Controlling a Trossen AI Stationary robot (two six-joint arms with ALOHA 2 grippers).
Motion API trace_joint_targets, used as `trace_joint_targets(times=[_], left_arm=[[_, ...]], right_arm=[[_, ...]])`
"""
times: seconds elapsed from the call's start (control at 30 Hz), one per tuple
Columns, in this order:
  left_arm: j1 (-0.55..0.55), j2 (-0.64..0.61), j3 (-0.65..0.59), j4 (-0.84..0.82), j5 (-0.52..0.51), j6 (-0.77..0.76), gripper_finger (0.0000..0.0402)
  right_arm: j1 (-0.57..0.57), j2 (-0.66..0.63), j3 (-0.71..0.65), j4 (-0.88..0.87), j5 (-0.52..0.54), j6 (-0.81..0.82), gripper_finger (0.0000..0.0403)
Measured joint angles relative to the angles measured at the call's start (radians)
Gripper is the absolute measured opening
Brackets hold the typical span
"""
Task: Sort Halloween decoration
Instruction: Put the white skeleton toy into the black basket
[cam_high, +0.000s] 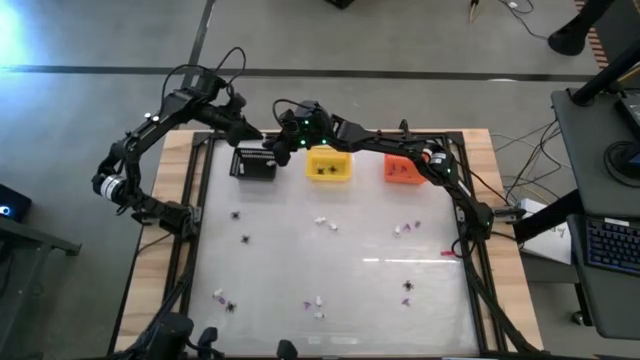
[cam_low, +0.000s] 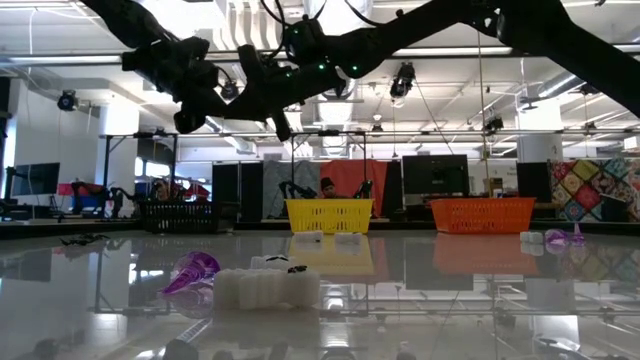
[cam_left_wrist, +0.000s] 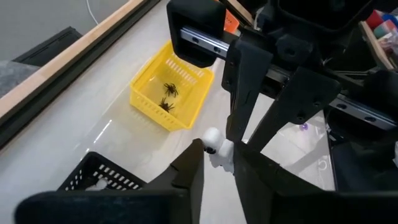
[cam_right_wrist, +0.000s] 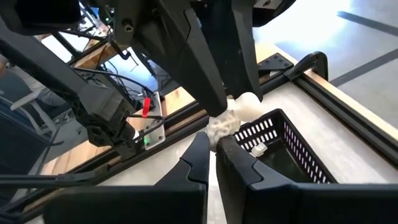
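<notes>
**Both arms meeting over the black basket**

Your two arms are bunched up at the table's 12 o'clock edge. The left arm bends in from about 9 o'clock, elbow out past the wooden border, and its forearm slants down toward the black basket (cam_high: 254, 164). The right arm stretches all the way across from 3 o'clock, passing above the orange basket (cam_high: 402, 170) and the yellow basket (cam_high: 328, 165), wrist lit with green lights.

The left gripper (cam_left_wrist: 219, 149) and the right gripper (cam_right_wrist: 214, 144) meet tip to tip well above the black basket's rim. Between them sits a white skull piece (cam_right_wrist: 237, 114). The right gripper's fingers are pinched tight on it, with the lump bulging out above the tips. The left gripper's fingers sit narrow against the same piece, but you can't tell from here whether they actually clamp it.

Two white bits (cam_right_wrist: 256, 149) already lie inside the black basket. Two black spiders (cam_left_wrist: 168, 96) sit in the yellow basket. The rest of the trinkets are scattered over the table from the center to 6 o'clock: spiders, white bits and purple bits (cam_low: 192, 272), well apart from the baskets.
</notes>
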Motion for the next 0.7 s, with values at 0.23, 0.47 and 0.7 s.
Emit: trace_joint_targets(times=[0.23,0.47,0.7], left_arm=[[0.0,0.0,0.0,0.009,0.0,0.02,0.0005],[-0.002,0.0,0.0,0.012,-0.001,0.036,0.0001],[-0.002,0.0,0.0,0.009,-0.001,0.033,0.0]], right_arm=[[-0.003,0.0,0.0,0.0,-0.007,0.035,0.0009],[-0.003,0.0,0.005,0.004,-0.015,0.034,0.0008],[-0.004,0.0,0.005,0.003,-0.019,0.029,0.0008]])
